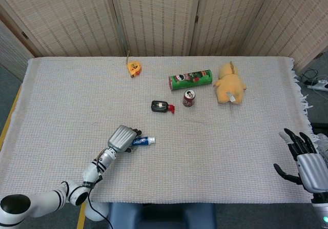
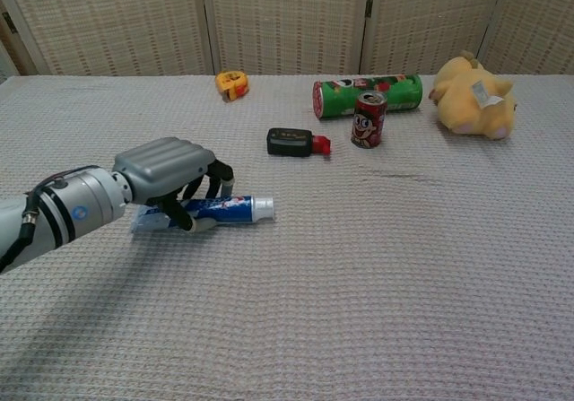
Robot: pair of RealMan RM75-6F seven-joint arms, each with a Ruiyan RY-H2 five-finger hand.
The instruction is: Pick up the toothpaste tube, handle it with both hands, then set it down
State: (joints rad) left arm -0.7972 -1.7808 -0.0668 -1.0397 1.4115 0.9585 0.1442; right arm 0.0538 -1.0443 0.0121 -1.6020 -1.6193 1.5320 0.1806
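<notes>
Near the front-left of the table, your left hand (image 2: 170, 169) is curled over the tube (image 2: 229, 208), fingers wrapped round its rear half w/ thumb underneath. Looks like a real grip, but from the chest view I can't tell if the tube has left the cloth; it lies roughly level, cap end pointing right, at or just above the surface. So pick-up is started at best, not clearly finished.

Your right hand (image 1: 306, 160) is way off at the right edge of the table, fingers spread, holding nothing, well apart from the tube. That means the two-hand part hasn't begun: you've got to lift, bring the tube toward centre, get the right hand on it, then set it down. Most of the task is left, imo.

Further out: black gadget (image 2: 289, 141) w/ red tab, can (image 2: 368, 119), green canister (image 2: 368, 94), plush (image 2: 471, 94) and tape measure (image 2: 230, 84) all sit farther back, clear of your path.
</notes>
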